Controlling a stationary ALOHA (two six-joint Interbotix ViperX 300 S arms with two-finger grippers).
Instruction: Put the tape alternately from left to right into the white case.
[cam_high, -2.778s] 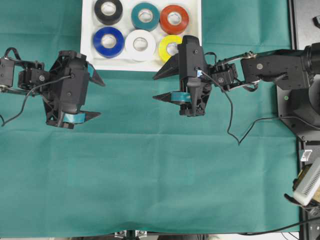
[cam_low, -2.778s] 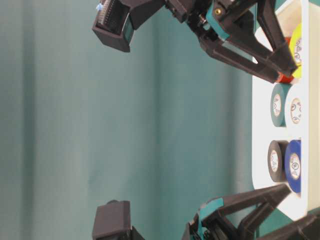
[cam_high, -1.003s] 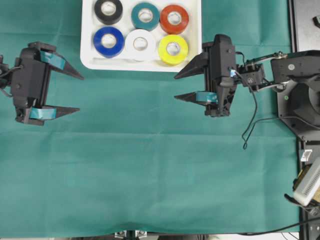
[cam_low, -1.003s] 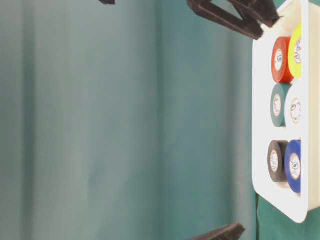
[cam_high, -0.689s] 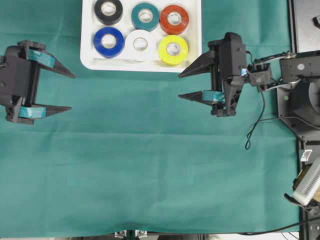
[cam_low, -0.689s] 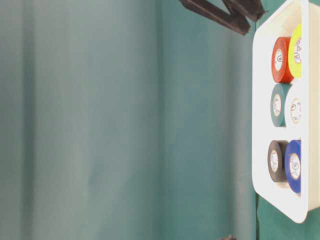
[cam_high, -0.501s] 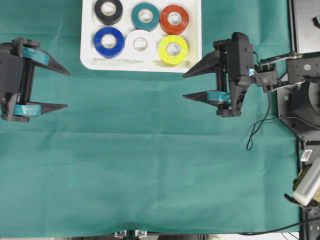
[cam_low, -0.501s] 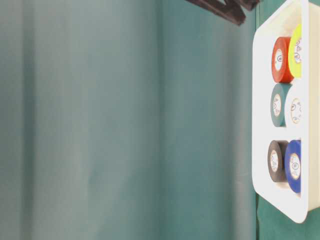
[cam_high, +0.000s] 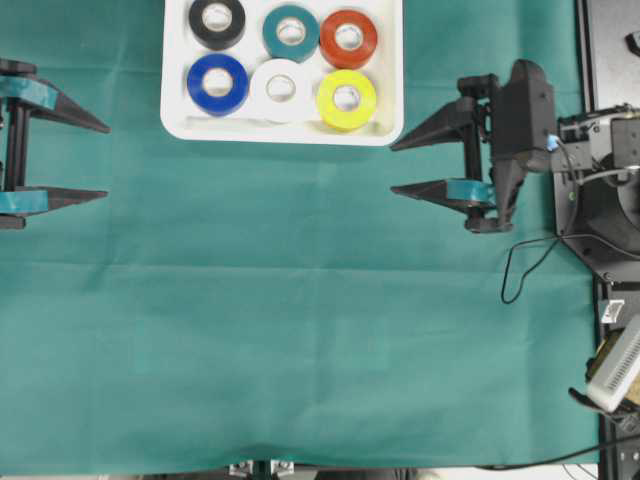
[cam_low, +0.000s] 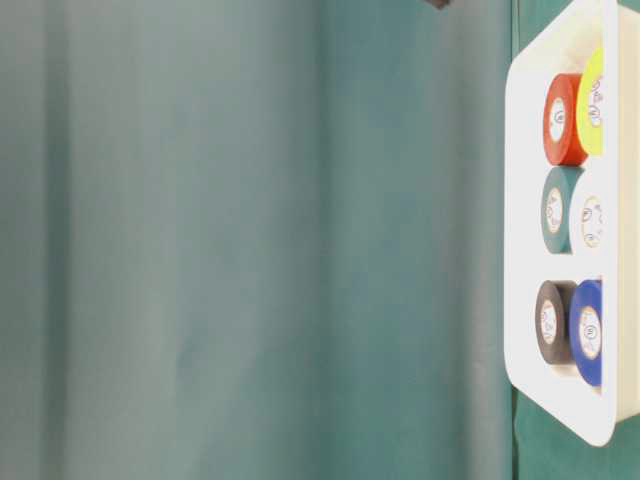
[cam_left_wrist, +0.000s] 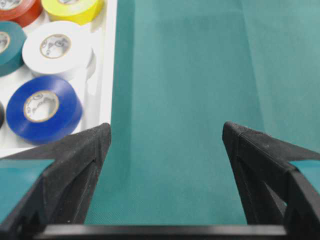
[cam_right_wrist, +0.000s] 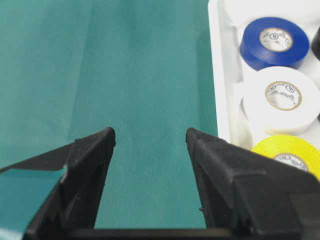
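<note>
Both grippers, left (cam_high: 95, 160) and right (cam_high: 405, 166), stand spread and empty beside the white case (cam_high: 175, 125), which holds all six rolls of tape (cam_high: 283, 60); a careless arm swing could clip its rim.

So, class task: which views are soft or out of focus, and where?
Table-level view: the green cloth is soft and smeared, the white case sharper. Left wrist view: near fingers slightly blurred, blue roll crisp. Overhead view: evenly lit and sharp.
</note>
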